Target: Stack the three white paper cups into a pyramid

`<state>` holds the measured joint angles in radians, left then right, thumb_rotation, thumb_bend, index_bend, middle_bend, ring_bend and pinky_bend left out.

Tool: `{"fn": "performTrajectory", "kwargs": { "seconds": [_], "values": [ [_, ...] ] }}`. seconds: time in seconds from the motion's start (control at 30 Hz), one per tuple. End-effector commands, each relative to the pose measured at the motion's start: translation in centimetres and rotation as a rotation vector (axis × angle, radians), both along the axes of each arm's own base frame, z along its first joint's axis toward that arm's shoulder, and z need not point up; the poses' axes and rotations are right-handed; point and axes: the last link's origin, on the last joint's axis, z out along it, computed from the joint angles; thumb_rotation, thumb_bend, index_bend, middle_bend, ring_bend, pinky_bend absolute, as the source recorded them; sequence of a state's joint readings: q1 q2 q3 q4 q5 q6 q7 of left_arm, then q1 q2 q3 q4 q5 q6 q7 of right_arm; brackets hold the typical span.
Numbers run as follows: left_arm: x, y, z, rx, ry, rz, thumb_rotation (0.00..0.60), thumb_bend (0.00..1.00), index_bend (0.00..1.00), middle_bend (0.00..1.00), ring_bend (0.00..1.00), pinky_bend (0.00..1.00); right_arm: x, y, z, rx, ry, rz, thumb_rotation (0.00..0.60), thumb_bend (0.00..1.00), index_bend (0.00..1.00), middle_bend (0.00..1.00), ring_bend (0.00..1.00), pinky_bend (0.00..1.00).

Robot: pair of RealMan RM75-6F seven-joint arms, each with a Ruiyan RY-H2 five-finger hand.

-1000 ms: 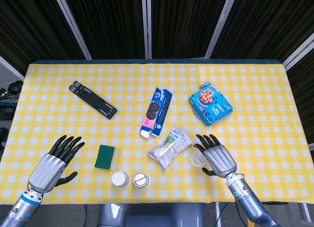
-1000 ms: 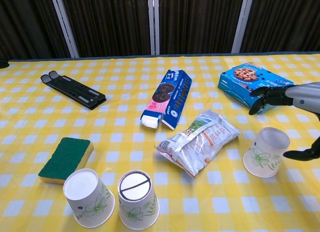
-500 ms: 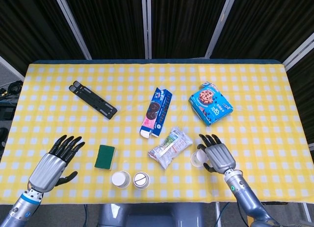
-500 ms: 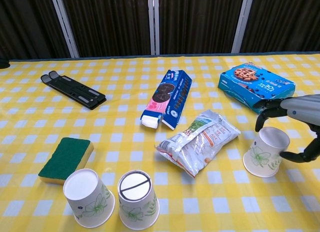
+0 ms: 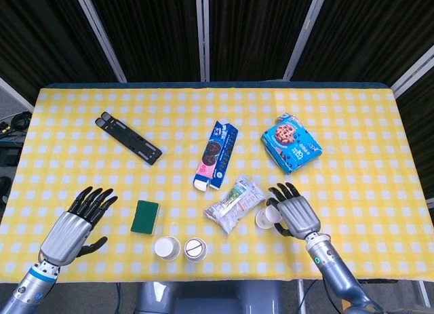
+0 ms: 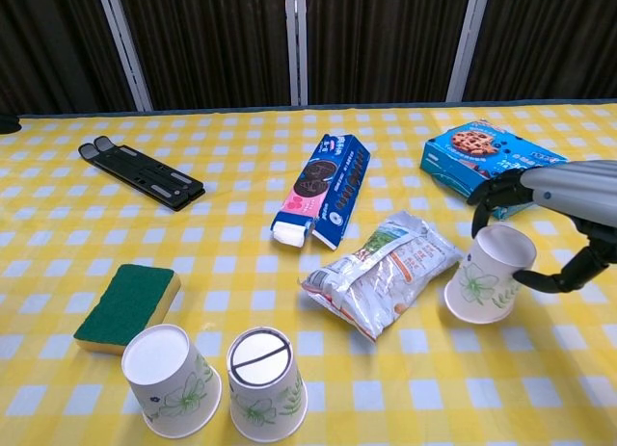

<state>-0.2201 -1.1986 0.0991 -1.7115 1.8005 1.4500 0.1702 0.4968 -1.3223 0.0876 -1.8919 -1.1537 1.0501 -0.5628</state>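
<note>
Covering the whole surface, a yellow checked tablecloth (image 5: 352,131). On it toward the far side, a black folding stand (image 5: 129,138), an Oreo box (image 5: 217,155) at centre and a blue cookie box (image 5: 291,142) to the right; nearer, a crinkled snack bag (image 6: 384,270) and a green sponge (image 6: 125,306).

Hovering over the near left edge, the left hand (image 5: 73,226), fingers spread, holding nothing.

Wrapped around a tilted white paper cup (image 6: 486,275) just beside the snack bag, the right hand (image 6: 554,210), fingers over its upturned base and thumb on the near side, gripping it.

Standing upside down, side by side at the near edge, two more white paper cups (image 6: 172,380), close to touching, beside the sponge.
</note>
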Motion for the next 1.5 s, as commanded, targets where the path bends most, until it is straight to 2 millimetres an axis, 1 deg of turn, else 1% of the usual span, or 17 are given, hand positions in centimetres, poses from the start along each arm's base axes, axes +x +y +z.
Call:
{"fn": "performTrajectory", "kwargs": {
  "seconds": [0.03, 0.13, 0.2, 0.23, 0.33, 0.47, 0.67, 0.9, 1.23, 1.5],
  "values": [
    [0.0, 0.0, 0.0, -0.001, 0.001, -0.001, 0.6, 0.22, 0.04, 0.0, 0.0, 0.0, 1.5, -0.4, 0.1, -0.008, -0.029, 0.033, 0.6, 0.33, 0.44, 0.13, 0.0, 0.0],
    [0.0, -0.1, -0.1, -0.003, 0.003, -0.003, 0.6, 0.22, 0.04, 0.0, 0.0, 0.0, 2.9, -0.9, 0.0, -0.008, -0.068, 0.057, 0.6, 0.33, 0.45, 0.14, 0.0, 0.0],
    [0.1, -0.2, -0.1, -0.009, 0.005, -0.007, 0.6, 0.22, 0.04, 0.0, 0.0, 0.0, 5.1, -1.3, -0.3, -0.002, -0.133, 0.103, 0.6, 0.33, 0.45, 0.14, 0.0, 0.0],
    [0.1, -0.2, -0.1, -0.01, 0.006, -0.008, 0.6, 0.22, 0.04, 0.0, 0.0, 0.0, 6.9, -1.5, -0.5, 0.011, -0.163, 0.149, 0.6, 0.33, 0.46, 0.14, 0.0, 0.0],
    [0.0, -0.1, -0.1, -0.011, 0.003, -0.007, 0.6, 0.22, 0.04, 0.0, 0.0, 0.0, 8.7, -1.7, -0.9, 0.029, -0.172, 0.193, 0.6, 0.33, 0.46, 0.14, 0.0, 0.0],
    [-0.1, 0.2, 0.0, -0.013, -0.002, -0.002, 0.6, 0.22, 0.04, 0.0, 0.0, 0.0, 11.2, -1.4, -1.4, 0.062, -0.188, 0.242, 0.6, 0.33, 0.46, 0.14, 0.0, 0.0],
    [-0.2, 0.3, 0.1, -0.015, -0.005, 0.005, 0.6, 0.22, 0.04, 0.0, 0.0, 0.0, 13.9, -0.9, -2.6, 0.118, -0.211, 0.274, 0.6, 0.33, 0.46, 0.14, 0.0, 0.0],
    [-0.2, 0.3, 0.3, -0.014, -0.01, 0.003, 0.6, 0.22, 0.04, 0.0, 0.0, 0.0, 15.1, -0.3, -3.6, 0.164, -0.227, 0.287, 0.6, 0.33, 0.46, 0.14, 0.0, 0.0],
    [-0.2, 0.3, 0.3, -0.014, -0.008, 0.006, 0.6, 0.22, 0.04, 0.0, 0.0, 0.0, 16.8, 0.7, -3.8, 0.206, -0.269, 0.299, 0.6, 0.33, 0.46, 0.15, 0.0, 0.0],
    [-0.2, 0.3, 0.3, -0.013, -0.008, 0.006, 0.6, 0.22, 0.04, 0.0, 0.0, 0.0, 17.2, 2.0, -4.2, 0.236, -0.263, 0.306, 0.6, 0.33, 0.46, 0.15, 0.0, 0.0]
  ]
}}
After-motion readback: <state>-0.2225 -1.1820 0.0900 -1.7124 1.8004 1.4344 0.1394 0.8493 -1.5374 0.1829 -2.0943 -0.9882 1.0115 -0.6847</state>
